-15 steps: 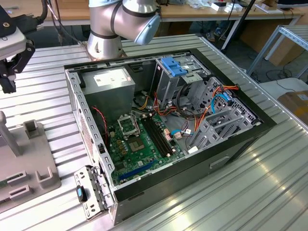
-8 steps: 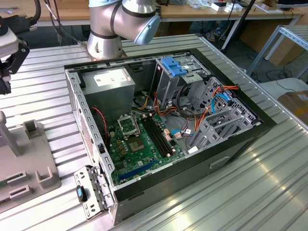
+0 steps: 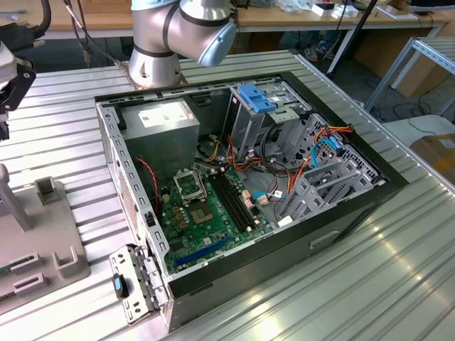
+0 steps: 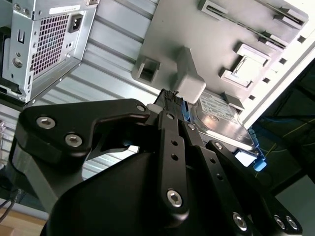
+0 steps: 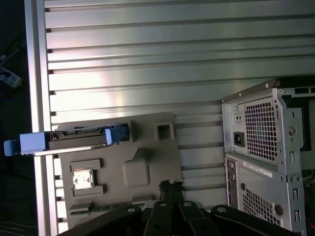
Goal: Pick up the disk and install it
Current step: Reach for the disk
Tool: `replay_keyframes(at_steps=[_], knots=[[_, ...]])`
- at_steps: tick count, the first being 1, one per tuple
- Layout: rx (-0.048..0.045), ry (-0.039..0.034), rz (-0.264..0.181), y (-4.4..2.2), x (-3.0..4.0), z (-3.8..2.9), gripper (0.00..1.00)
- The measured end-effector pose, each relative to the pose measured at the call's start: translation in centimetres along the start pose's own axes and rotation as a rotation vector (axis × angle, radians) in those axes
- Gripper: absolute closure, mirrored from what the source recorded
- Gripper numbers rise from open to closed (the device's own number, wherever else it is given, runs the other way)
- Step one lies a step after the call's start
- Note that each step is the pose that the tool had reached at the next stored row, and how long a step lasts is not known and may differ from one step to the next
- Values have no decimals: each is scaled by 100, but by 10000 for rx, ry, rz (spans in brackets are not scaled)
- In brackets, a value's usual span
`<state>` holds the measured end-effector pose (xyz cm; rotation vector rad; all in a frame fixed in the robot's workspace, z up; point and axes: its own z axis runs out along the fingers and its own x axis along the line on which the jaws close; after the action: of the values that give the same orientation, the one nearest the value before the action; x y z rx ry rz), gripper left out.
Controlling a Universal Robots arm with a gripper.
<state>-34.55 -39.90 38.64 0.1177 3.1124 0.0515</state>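
The gripper [image 5: 170,185] is hovering above the grey fixture plate [image 5: 147,147]. Its fingertips are resting together, or very nearly so, and are holding nothing.

The disk [image 5: 74,138] is sitting in a slot along the plate edge that lies closest to the edge of the table [image 5: 147,59]. It appears to be standing on one long side. In the first wrist view it is presenting only a thin profile, well apart from the fingertips. One blue end of its carrier frame is projecting past the plate and over the table's edge rail. In the second wrist view the disk [image 4: 221,118] is showing a broad metal face bearing a pale label.

Handling, as a judgement:
- The disk is reading as a rigid, dense metal slab, fairly heavy for its bulk and not compressible.
- The metal faces are looking smooth and probably slippery against the pads.
- The blue plastic frame is looking thinner and liable to flex, so it is offering the poorer hold.
- The two broad faces, taken near the middle of the exposed upper edge, are offering the firmest purchase.
- The unit is likely shock-sensitive, so knocks against the slot walls are risking damage.

The plate is matt, moulded, and carrying raised blocks and rectangular sockets. The table is ribbed aluminium and is throwing glare. The computer case [image 3: 117,156] is lying open near the table's middle, and its sheet-steel walls are showing perforated grilles.
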Motion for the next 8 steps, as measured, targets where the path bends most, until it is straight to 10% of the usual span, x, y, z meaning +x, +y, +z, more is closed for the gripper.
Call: replay_keyframes(at_steps=[8], knots=[[1,0,1,-22,284,3,89]])
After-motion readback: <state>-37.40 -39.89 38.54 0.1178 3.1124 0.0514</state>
